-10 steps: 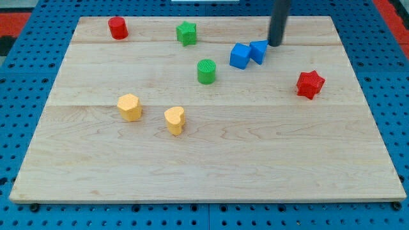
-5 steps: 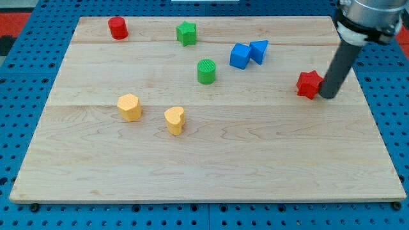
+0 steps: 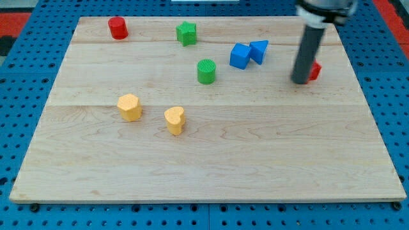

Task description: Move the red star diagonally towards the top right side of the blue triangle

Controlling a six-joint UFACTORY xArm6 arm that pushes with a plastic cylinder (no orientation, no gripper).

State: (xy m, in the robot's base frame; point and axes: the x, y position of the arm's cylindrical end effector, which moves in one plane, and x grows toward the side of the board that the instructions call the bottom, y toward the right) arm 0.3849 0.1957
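The red star [image 3: 314, 70] lies at the board's right, mostly hidden behind my dark rod; only its right edge shows. My tip [image 3: 300, 81] rests on the board at the star's lower left, touching or nearly touching it. The blue triangle [image 3: 259, 50] lies up and to the left of the star, next to a blue cube [image 3: 240, 56] on its left.
A green cylinder [image 3: 206, 71] sits left of the blue cube. A green star [image 3: 186, 32] and a red cylinder [image 3: 117, 28] lie near the top edge. A yellow hexagon [image 3: 130, 107] and a yellow heart [image 3: 174, 119] lie at lower left on the wooden board [image 3: 204, 172].
My tip went from beside the blue triangle to the star's right, then round to its lower left. The red star has shifted slightly up.
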